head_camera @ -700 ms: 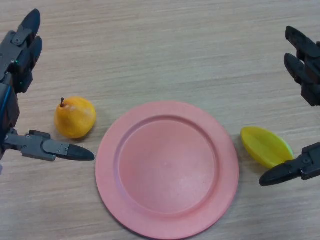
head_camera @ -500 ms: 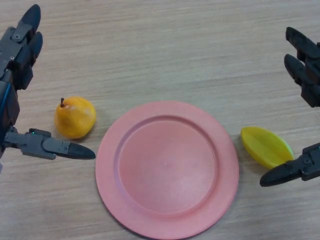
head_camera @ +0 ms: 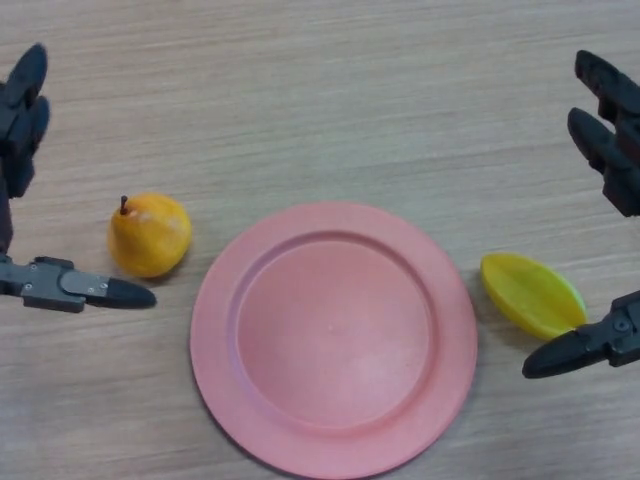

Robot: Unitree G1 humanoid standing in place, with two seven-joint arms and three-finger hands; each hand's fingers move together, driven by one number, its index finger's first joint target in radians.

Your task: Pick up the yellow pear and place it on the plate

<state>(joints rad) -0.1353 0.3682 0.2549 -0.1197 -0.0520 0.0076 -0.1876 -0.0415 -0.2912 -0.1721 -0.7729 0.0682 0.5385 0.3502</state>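
Observation:
A yellow-orange pear (head_camera: 149, 235) with a short dark stem stands on the wooden table, just left of the pink plate (head_camera: 333, 334). The plate holds nothing. My left hand (head_camera: 22, 120) is open at the far left edge. Its fingers point up and its thumb (head_camera: 80, 290) reaches out just below the pear, apart from it. My right hand (head_camera: 608, 150) is open at the far right edge, its thumb (head_camera: 585, 347) below a yellow fruit.
A bright yellow ridged fruit (head_camera: 531, 293) lies on the table just right of the plate, between my right hand's fingers and thumb. The wooden table (head_camera: 320, 100) extends bare behind the plate.
My left hand has drawn back to the left, away from the pear, and its thumb tip now lies just below the pear. The right hand, pear and plate have barely moved.

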